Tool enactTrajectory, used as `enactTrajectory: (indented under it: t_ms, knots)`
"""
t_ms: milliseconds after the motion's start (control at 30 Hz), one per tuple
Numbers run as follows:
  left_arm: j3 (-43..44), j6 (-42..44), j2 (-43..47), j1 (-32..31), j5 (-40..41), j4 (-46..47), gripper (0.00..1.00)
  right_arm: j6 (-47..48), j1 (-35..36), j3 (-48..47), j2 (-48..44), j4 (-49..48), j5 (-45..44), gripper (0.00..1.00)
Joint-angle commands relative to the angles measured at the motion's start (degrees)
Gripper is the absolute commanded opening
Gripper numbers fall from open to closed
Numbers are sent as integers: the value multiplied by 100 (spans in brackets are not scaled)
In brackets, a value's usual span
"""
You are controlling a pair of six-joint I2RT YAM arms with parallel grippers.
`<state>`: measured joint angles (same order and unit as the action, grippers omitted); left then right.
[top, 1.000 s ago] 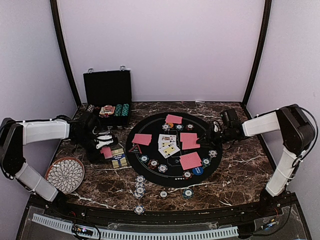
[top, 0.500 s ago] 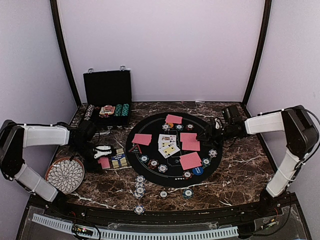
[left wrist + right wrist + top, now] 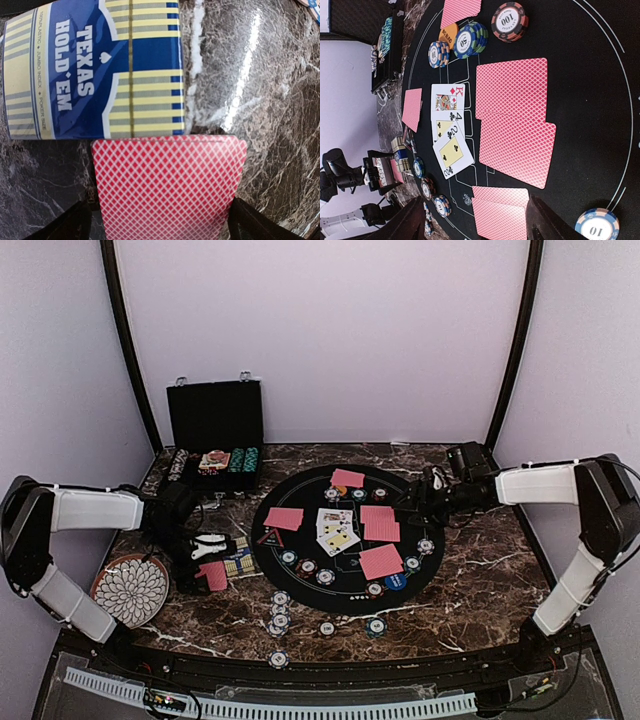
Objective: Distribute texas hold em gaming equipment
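A stack of red-backed playing cards lies on the marble just below the blue-and-yellow Texas Hold'em card box. My left gripper holds it between its jaws; its fingers flank the stack's edges. In the top view that gripper sits left of the round black mat. On the mat lie face-up cards, several red-backed cards, poker chips, a blue button and the triangle marker. My right gripper hovers open and empty over red-backed cards.
The black hinged case stands open at the back left with chips in it. A flower-patterned plate lies near the left front. Loose chips sit on the marble in front of the mat.
My left gripper carried the red-backed stack toward the near side, and still holds it beside the card box. My right gripper opened wider and drew slightly back.
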<state>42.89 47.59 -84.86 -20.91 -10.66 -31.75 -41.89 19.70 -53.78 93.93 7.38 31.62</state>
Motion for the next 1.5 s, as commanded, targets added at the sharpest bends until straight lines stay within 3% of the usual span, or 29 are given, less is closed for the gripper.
enactTrajectory:
  t_ms: [0, 167, 267, 433, 567, 667, 833, 900, 967, 1133, 1467]
  knots:
    - [176, -35, 126, -19, -61, -193, 99, 70, -24, -160, -275, 56, -86, 75]
    - [538, -197, 180, -19, -104, -377, 99, 175, -28, -164, -456, 181, -244, 83]
    - [921, -477, 224, -14, -12, -401, 99, 333, -28, -159, -635, 288, -482, 98]
    - [1330, -1012, 419, 138, 348, 245, 99, 710, -36, -78, -1101, 503, -1524, 98]
    - [1254, -1800, 705, 523, 577, 1484, 99, 985, -46, 147, -1698, 610, -2986, 98]
    - [584, -2306, 962, 868, 535, 2673, 99, 1216, -46, 598, -2313, 413, -5248, 98]
    - [-679, -2780, 1183, 1298, 155, 4752, 99, 2573, -79, 2649, -3522, -2026, -7696, 98]
    - [-1015, -2865, 1123, 1373, -61, 5247, 99, 2969, -162, 3329, -3803, -2968, -8214, 98]
    - [-1208, -2966, 984, 1404, -112, 5612, 99, 3349, -319, 3858, -4009, -3815, -8279, 98]
    - [-1532, -3086, 582, 1466, 76, 6480, 99, 3126, -846, 4537, -4023, -5287, -7703, 98]
    - [-2070, -3226, 90, 1504, 300, 8439, 99, 3687, -1176, 4539, -2084, -7270, -7013, 98]
